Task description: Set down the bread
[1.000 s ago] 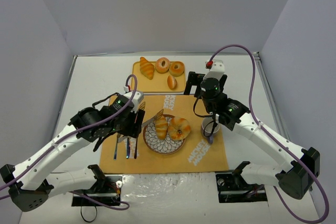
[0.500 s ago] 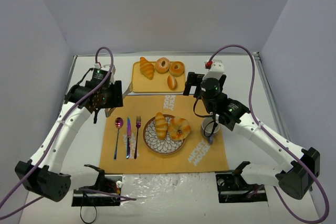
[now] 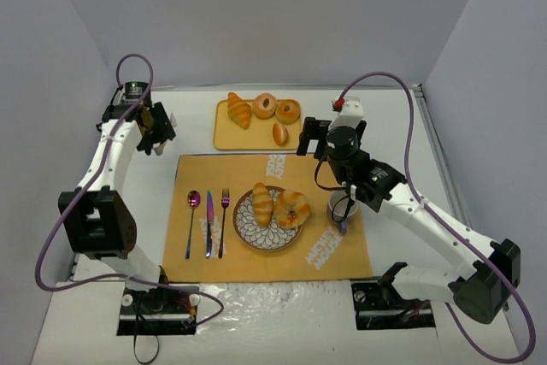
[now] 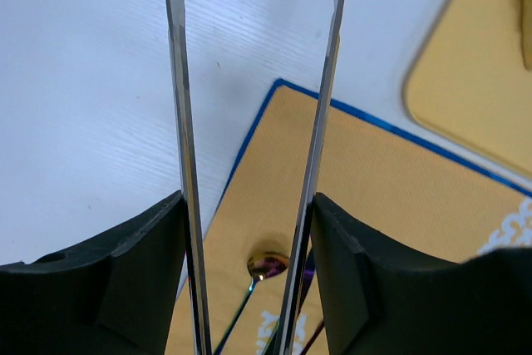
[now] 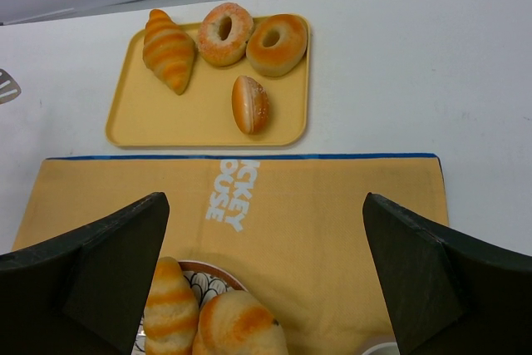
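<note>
The bread lies on a patterned plate (image 3: 244, 233) on the orange mat: an elongated ridged roll (image 3: 262, 203) on the left and a round knotted bun (image 3: 292, 208) on the right. Both also show at the bottom of the right wrist view, the roll (image 5: 170, 313) beside the bun (image 5: 241, 330). My right gripper (image 5: 266, 205) is open and empty, hovering over the mat between the plate and the tray; it also shows from above (image 3: 313, 138). My left gripper (image 3: 156, 130) is off the mat's far left corner, shut on metal tongs (image 4: 179, 81) whose arms are spread and empty.
A yellow tray (image 3: 224, 138) behind the mat holds a ridged roll (image 3: 239, 110), two ring doughnuts (image 3: 265, 105) and a small oval roll (image 3: 279, 132). A spoon (image 3: 193, 201), knife (image 3: 208, 224) and fork (image 3: 225, 220) lie left of the plate. A cup (image 3: 344, 208) stands right of it.
</note>
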Robot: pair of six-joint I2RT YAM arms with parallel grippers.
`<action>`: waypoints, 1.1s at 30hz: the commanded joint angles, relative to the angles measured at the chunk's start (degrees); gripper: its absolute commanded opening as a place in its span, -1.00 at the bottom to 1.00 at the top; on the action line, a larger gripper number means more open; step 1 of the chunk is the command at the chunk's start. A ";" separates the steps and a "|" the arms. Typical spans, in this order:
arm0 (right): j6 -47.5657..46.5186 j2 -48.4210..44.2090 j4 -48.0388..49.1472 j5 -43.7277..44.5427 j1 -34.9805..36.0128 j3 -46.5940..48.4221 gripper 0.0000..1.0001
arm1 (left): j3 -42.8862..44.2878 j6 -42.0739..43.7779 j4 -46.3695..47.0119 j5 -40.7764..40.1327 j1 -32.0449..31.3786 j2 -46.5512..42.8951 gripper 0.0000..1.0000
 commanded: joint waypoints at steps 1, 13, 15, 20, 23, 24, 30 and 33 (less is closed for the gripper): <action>-0.23 0.78 3.95 -0.28 -0.33 1.92 1.00 | 6.74 -2.89 5.59 -1.84 2.71 4.21 0.06; 0.12 0.24 3.97 -0.07 -0.33 1.32 1.00 | 23.02 -1.29 3.71 -0.16 5.47 24.65 0.07; 0.07 0.12 3.92 -0.20 -0.28 1.10 1.00 | 24.96 -1.04 2.53 -0.24 5.72 27.24 0.07; -0.14 -0.33 3.91 0.02 -0.33 0.55 1.00 | 28.17 -0.79 0.81 -0.61 6.41 31.43 0.07; -0.06 0.02 3.97 0.04 -0.33 0.46 1.00 | 29.19 -0.71 0.42 -0.31 7.28 33.61 0.07; 0.01 0.08 3.97 -0.03 -0.33 0.46 1.00 | 29.60 -0.70 0.03 -0.26 7.43 34.18 0.09; 0.50 0.49 3.92 -0.36 -0.33 0.08 1.00 | 31.13 -0.67 -1.06 -0.23 7.56 37.09 0.20; 0.56 0.34 3.97 -0.18 -0.33 -0.27 1.00 | 31.45 -0.78 -1.33 0.06 7.56 37.76 0.25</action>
